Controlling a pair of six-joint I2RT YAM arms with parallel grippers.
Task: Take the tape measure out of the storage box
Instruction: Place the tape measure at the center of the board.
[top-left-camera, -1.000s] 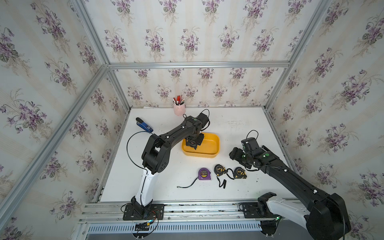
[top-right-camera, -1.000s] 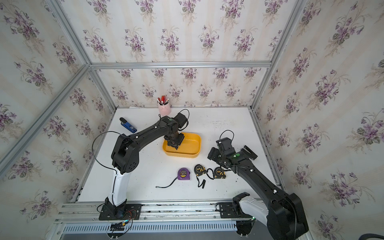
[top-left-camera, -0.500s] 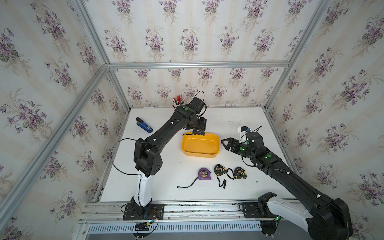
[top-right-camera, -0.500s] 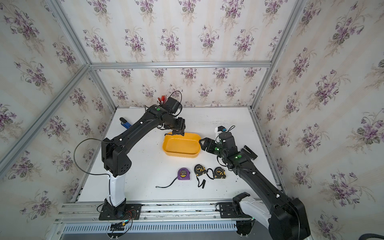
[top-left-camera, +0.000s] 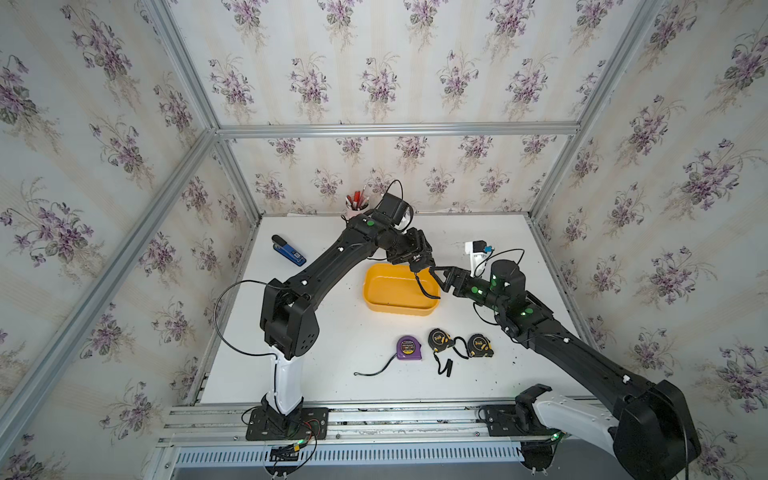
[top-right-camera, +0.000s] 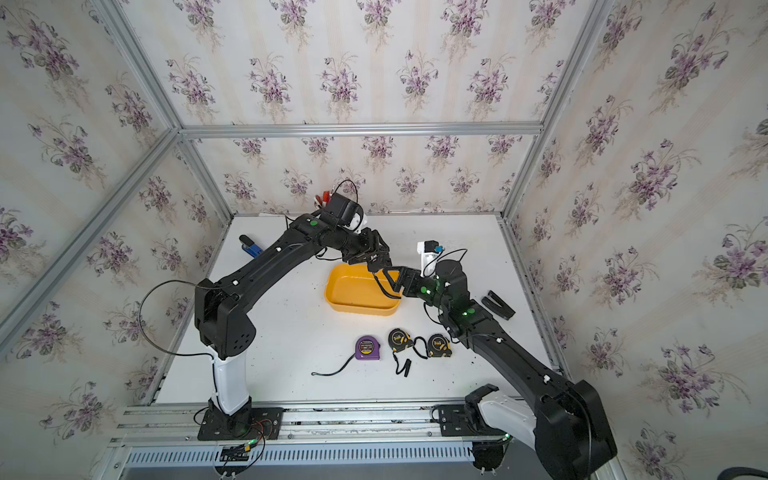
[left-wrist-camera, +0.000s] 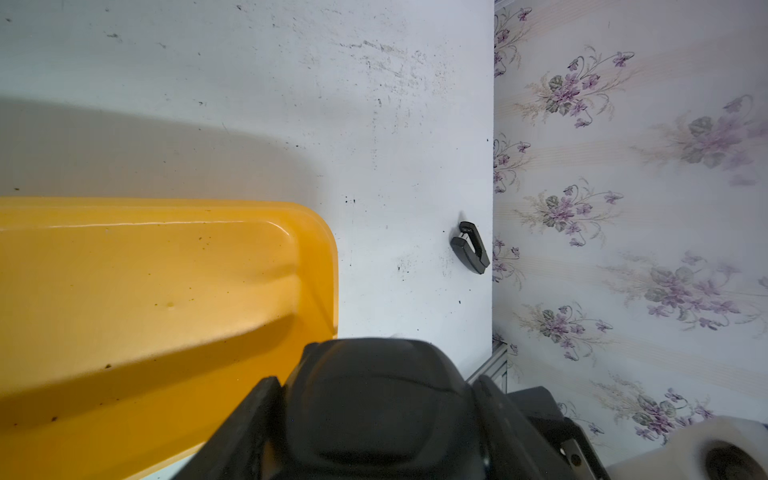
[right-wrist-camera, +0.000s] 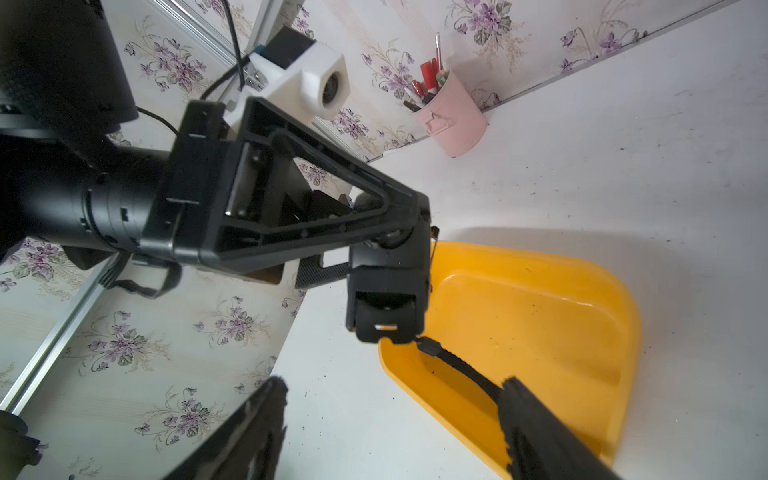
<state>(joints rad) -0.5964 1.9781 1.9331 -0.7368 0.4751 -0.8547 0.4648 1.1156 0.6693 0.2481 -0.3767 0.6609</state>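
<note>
Tape measure (right-wrist-camera: 388, 303), black plastic case with a black cord strap (right-wrist-camera: 461, 368) dangling: clamped between the left jaws, raised within the last second from down inside the shallow yellow plastic rectangular storage box (top-left-camera: 399, 309), now hanging over or just beside its far right corner. Box left bare inside, as far as seen. Further right, right jaws brought in close since then, spread apart and empty, either side of the strap; touching it or not, hard to tell. Judged nearly done: only carrying clear of the rim and setting down on the white tabletop (top-left-camera: 353, 332) remaining, perhaps after a handover
</note>
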